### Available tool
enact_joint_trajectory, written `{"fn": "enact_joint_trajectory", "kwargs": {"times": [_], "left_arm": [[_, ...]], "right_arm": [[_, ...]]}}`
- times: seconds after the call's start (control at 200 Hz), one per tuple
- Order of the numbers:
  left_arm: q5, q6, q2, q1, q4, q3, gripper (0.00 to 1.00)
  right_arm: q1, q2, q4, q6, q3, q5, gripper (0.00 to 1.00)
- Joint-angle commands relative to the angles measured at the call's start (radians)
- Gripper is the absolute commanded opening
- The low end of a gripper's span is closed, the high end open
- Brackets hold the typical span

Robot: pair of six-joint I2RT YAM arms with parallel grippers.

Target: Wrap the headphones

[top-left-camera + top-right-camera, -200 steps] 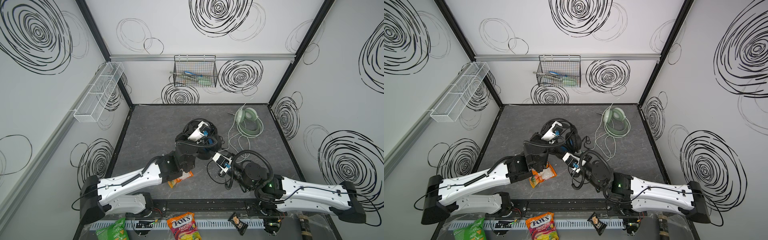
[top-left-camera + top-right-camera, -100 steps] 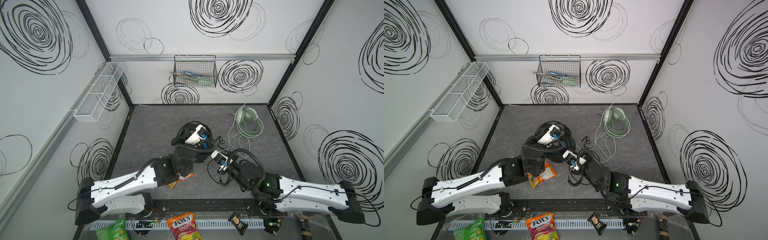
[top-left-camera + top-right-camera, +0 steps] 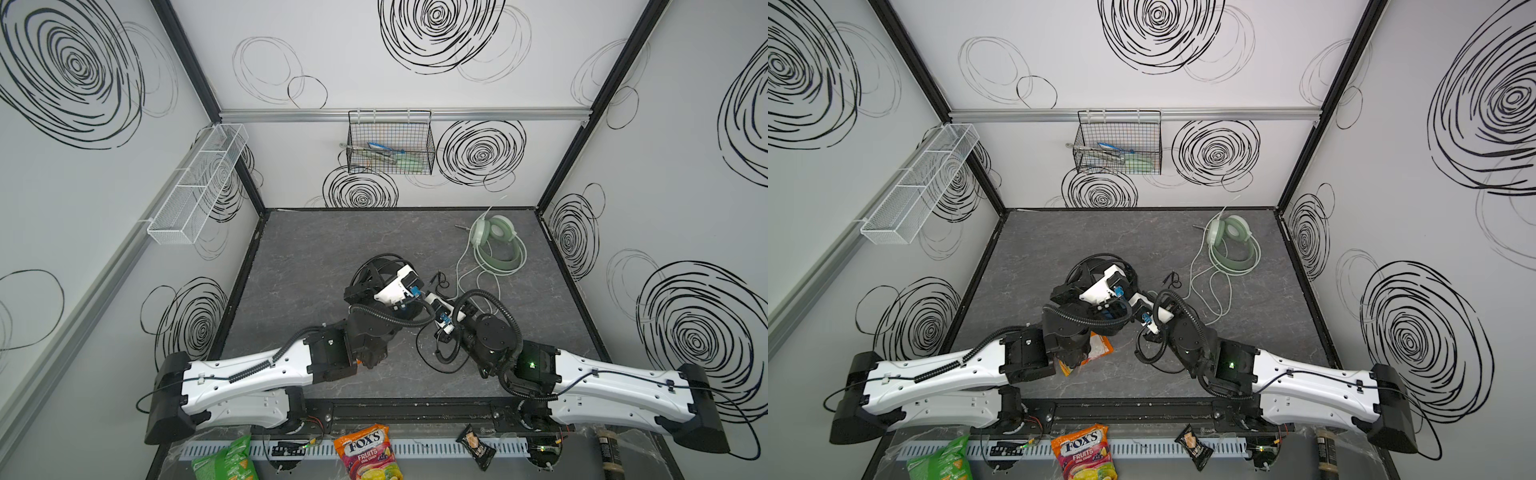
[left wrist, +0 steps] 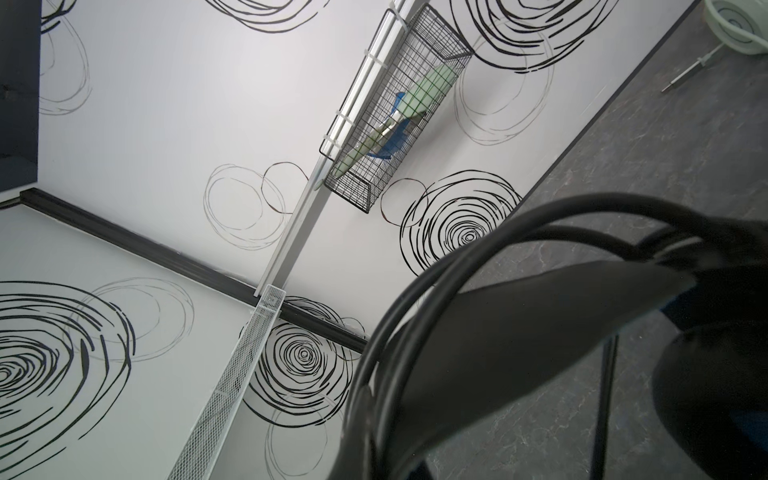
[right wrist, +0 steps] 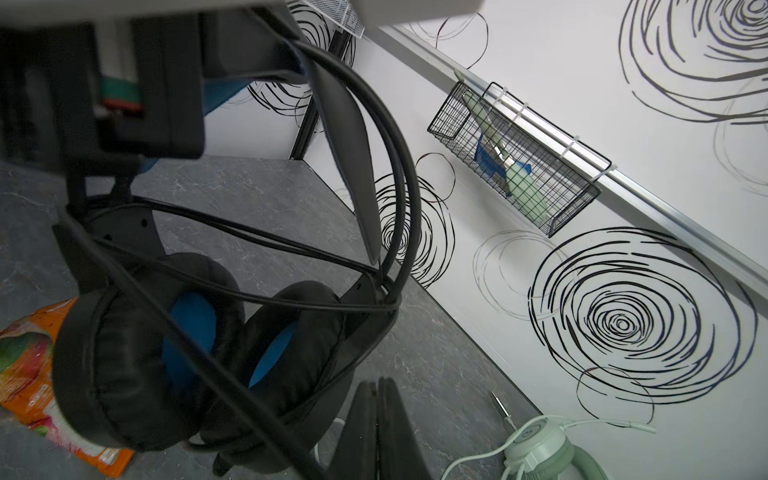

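The black headphones (image 3: 374, 266) (image 3: 1088, 266) hang off the table, with my left gripper (image 3: 376, 289) (image 3: 1077, 293) shut on their headband. In the right wrist view the blue-lined ear cups (image 5: 137, 365) dangle under the left gripper (image 5: 166, 104), and black cable (image 5: 399, 199) is looped round the band. The band (image 4: 519, 332) and cable loops take up the lower right of the left wrist view. My right gripper (image 3: 430, 299) (image 5: 377, 395) is shut beside the cups, and I see nothing between its tips. The mint-green headphones (image 3: 496, 245) (image 3: 1231, 245) (image 5: 544, 453) lie at the back right with loose whitish cable (image 3: 459, 274).
Slack black cable (image 3: 428, 357) lies on the table by the right wrist. An orange snack packet (image 3: 1096, 353) (image 5: 29, 374) lies under the left arm. A black wire basket (image 3: 390, 145) hangs on the back wall and a white mesh shelf (image 3: 195, 187) on the left wall. Snack bags (image 3: 368, 455) lie along the front edge.
My left gripper has carried the black headphones a little toward the front. The right gripper has moved slightly toward the back, bringing the two grippers closer together. Both stayed shut.
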Motion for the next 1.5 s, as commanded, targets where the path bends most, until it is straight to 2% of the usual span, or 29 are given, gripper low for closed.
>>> {"fn": "enact_joint_trajectory", "kwargs": {"times": [0.0, 0.07, 0.255, 0.44, 0.715, 0.916, 1.266, 1.491], "left_arm": [[0.056, -0.217, -0.054, 0.001, -0.285, 0.104, 0.00], [0.132, -0.285, -0.066, -0.003, -0.363, 0.121, 0.00], [0.266, -0.343, -0.086, -0.014, -0.456, 0.136, 0.00], [0.284, -0.329, -0.089, -0.014, -0.471, 0.103, 0.00], [0.359, -0.400, -0.180, 0.011, -0.456, 0.073, 0.00], [0.450, -0.448, -0.255, 0.023, -0.450, 0.078, 0.00], [0.602, -0.478, -0.294, 0.012, -0.452, 0.083, 0.00], [0.683, -0.538, -0.335, 0.015, -0.425, 0.086, 0.00]], "right_arm": [[-0.028, -0.044, 0.080, 0.027, -0.005, 0.032, 0.09], [-0.058, -0.066, 0.089, 0.052, -0.014, 0.000, 0.10], [-0.130, -0.100, 0.076, 0.106, -0.022, -0.061, 0.10], [-0.154, -0.122, 0.082, 0.121, -0.040, -0.082, 0.11], [-0.195, -0.138, 0.091, 0.158, -0.074, -0.080, 0.12], [-0.230, -0.162, 0.096, 0.180, -0.091, -0.105, 0.12], [-0.256, -0.181, 0.083, 0.215, -0.104, -0.129, 0.13], [-0.275, -0.181, 0.100, 0.229, -0.126, -0.140, 0.14]]}}
